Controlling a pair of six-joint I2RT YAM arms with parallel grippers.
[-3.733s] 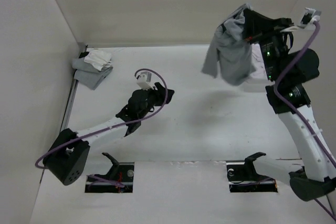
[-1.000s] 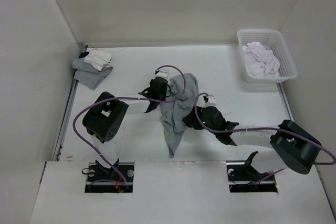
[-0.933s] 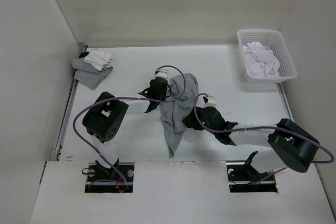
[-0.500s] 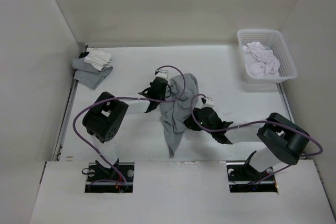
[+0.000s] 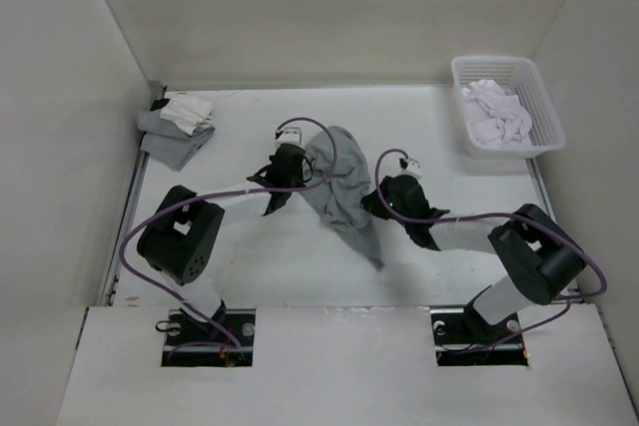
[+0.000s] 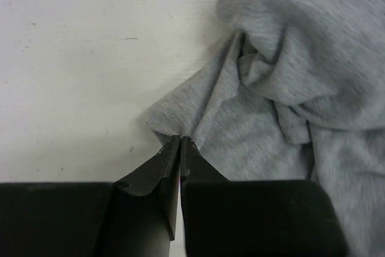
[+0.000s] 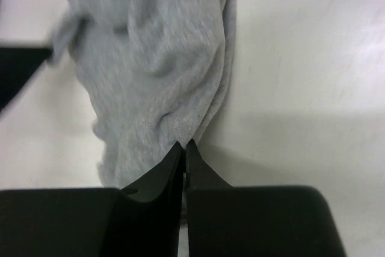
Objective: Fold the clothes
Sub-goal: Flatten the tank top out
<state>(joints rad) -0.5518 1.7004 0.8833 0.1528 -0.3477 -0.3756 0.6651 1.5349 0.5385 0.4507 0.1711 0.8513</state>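
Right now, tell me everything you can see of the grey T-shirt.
The grey T-shirt is plain light grey, a thin soft knit with no print. It lies crumpled and wrinkled on the middle of the table, narrowing to a tail toward the near edge. The left tool is shut on a pinch of one edge, and the right tool is shut on the opposite edge.

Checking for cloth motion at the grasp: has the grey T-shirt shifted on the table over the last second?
Yes. The T-shirt moved: its lower end swung right, toward the basket; its top edged left, away from it.
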